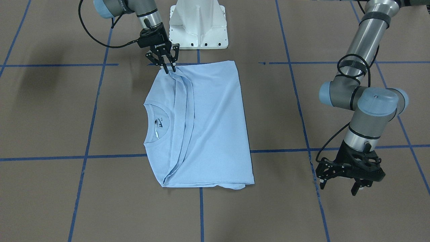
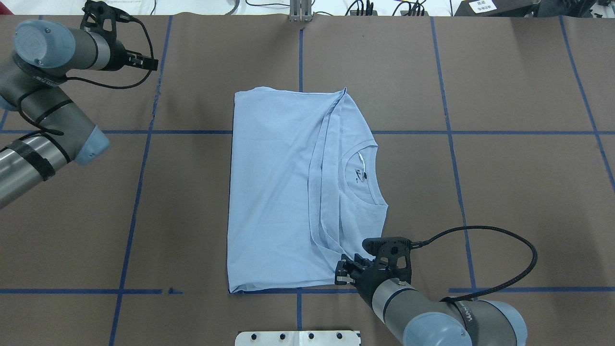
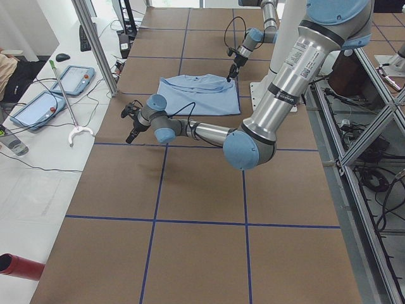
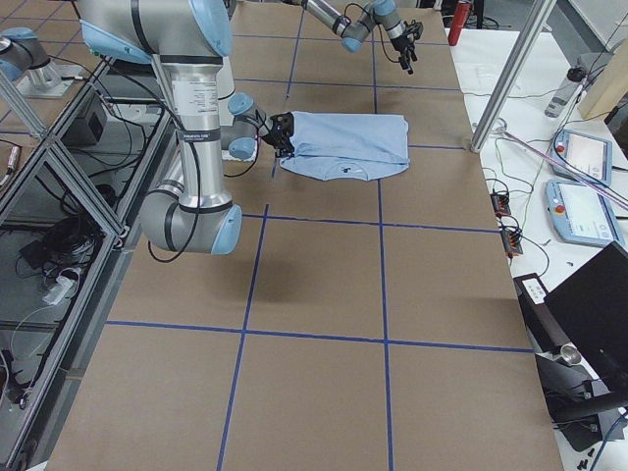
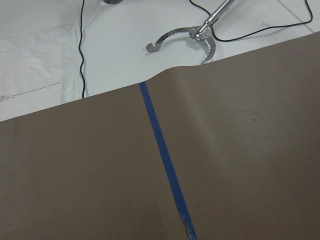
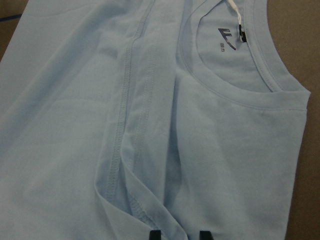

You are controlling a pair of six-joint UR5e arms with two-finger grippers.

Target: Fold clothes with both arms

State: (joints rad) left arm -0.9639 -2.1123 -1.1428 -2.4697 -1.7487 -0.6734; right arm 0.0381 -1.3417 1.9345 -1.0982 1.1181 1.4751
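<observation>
The light blue T-shirt (image 1: 208,124) (image 2: 278,192) lies flat on the brown table, folded into a rectangle, with its round collar (image 2: 361,166) and dark neck label (image 6: 227,39) facing up. My right gripper (image 1: 170,70) (image 2: 342,275) (image 6: 180,235) is at the shirt's corner nearest the robot, on the collar side. It is closing on the layered fabric, and the fold lines run to a point between its fingers. My left gripper (image 1: 339,187) (image 2: 151,63) hangs open and holds nothing, over bare table well away from the shirt.
The white pedestal base (image 1: 198,27) stands just behind the shirt's near edge. Blue tape lines (image 5: 162,160) grid the table. Beyond the table's far edge, a metal reacher tool (image 5: 200,35) and cables lie on a white surface. Tablets (image 3: 38,107) sit there too.
</observation>
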